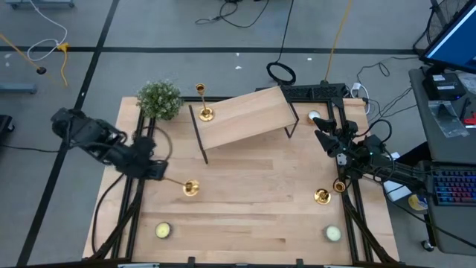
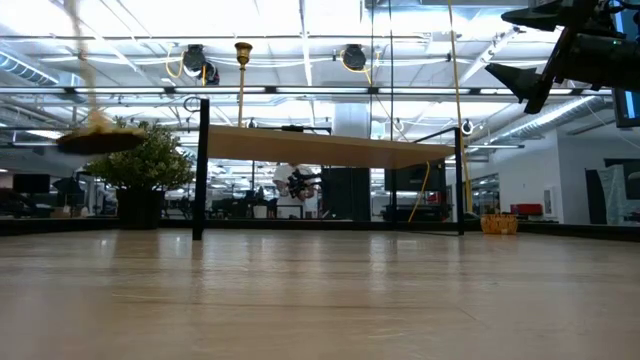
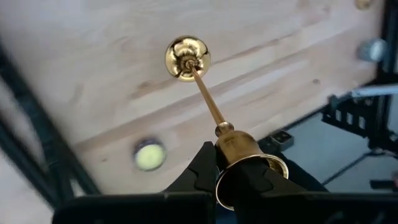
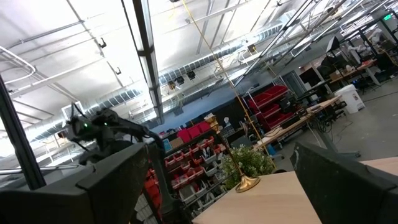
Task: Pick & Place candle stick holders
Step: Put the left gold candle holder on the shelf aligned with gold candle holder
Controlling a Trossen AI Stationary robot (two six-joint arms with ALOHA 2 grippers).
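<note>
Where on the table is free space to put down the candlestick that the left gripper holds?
The left gripper is shut on a candlestick. The widest bare wood lies mid-table, between the raised shelf, the front tealights and the right-side candlestick. The back left is crowded: plant and another candlestick on the shelf.

Wooden shelf (image 1: 245, 117), plant (image 1: 159, 99), pale discs (image 1: 163, 231), probably tealights.
</note>
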